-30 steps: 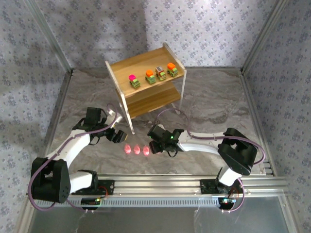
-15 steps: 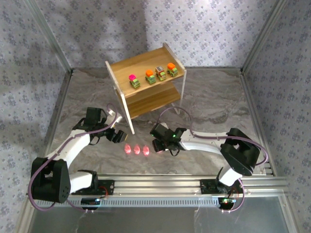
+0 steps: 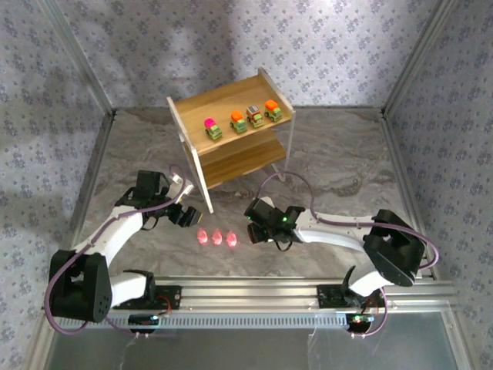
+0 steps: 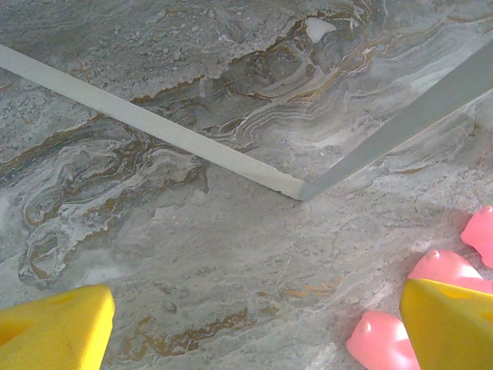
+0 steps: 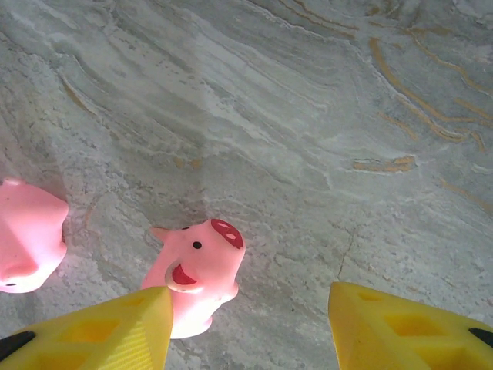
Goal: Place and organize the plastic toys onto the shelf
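four green-yellow cars (image 3: 238, 122) stood in a row on the light wooden shelf's (image 3: 231, 158) top tier, rounded pink figures (image 3: 217, 237) lined the marbled bench (image 3: 331, 154), one red-snouted pig (image 5: 196, 266) lay just beside a finger of the released right gripper (image 5: 248, 301), left gripper (image 4: 254, 301) likewise released, empty

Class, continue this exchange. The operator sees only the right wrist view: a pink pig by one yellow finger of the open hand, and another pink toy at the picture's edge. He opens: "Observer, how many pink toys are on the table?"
Observer: From above, three pink figures show, in a row on the table in front of the shelf.
Operator: Where are the cars?
Observer: Four cars stand in a row on the shelf's top tier.
Operator: And the other arm?
Observer: The left hand is open, at the opposite end of the pink row from your right hand.
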Controlling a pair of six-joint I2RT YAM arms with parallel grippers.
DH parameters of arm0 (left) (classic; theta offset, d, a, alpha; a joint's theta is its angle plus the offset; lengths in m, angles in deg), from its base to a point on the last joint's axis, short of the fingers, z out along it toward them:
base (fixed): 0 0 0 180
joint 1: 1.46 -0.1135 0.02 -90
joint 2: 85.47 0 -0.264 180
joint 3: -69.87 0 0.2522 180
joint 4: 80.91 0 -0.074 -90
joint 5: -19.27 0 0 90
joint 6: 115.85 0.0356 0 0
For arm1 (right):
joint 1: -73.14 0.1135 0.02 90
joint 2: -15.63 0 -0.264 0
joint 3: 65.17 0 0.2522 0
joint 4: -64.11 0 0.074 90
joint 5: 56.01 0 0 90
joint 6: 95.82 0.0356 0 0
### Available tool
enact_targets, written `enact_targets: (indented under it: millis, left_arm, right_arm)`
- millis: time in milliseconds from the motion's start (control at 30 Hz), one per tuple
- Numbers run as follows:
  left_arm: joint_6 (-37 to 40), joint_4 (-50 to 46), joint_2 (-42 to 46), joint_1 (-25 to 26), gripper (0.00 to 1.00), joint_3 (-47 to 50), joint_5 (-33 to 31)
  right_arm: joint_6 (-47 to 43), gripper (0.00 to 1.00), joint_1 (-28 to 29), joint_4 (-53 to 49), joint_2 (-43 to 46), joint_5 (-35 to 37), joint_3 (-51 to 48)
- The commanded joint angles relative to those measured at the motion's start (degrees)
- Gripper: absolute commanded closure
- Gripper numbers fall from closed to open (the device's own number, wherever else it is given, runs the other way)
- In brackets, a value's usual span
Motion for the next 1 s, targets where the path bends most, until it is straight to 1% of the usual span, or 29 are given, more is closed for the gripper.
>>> enact_targets:
  millis: [0,267,400,500,600,667,867,967]
  left_arm:
    - [0.00,0.57,-0.02,0.22,0.04,0.30,0.63]
    - [0.00,0.56,0.00,0.24,0.04,0.35,0.72]
    - [-0.01,0.82,-0.21,0.28,0.04,0.35,0.90]
    - [0.00,0.83,-0.39,0.32,0.04,0.25,0.89]
    - [0.00,0.90,-0.42,0.41,0.04,0.34,0.90]
    - [-0.05,1.00,-0.39,0.39,0.04,0.36,0.80]
    - [-0.20,0.91,-0.23,0.48,0.04,0.24,0.90]
    - [-0.18,0.91,-0.19,0.48,0.04,0.24,0.89]
  right_arm:
    - [1.39,0.42,0.23,-1.31,0.96,1.20,-0.85]
    - [1.89,0.42,0.31,-1.64,1.17,1.33,-1.34]
    - [1.48,0.42,0.35,-1.60,2.44,1.19,-1.98]
    - [-0.01,0.42,0.30,-3.47,4.47,1.80,-1.30]
    - [-0.04,0.42,-0.47,-3.88,5.86,0.25,-1.23]
    - [1.40,0.43,0.34,-2.85,5.05,-0.96,-0.82]
    - [9.67,0.40,4.69,-4.05,0.81,3.82,1.55]
    - [12.54,0.40,6.82,-6.84,-0.91,6.67,3.46]
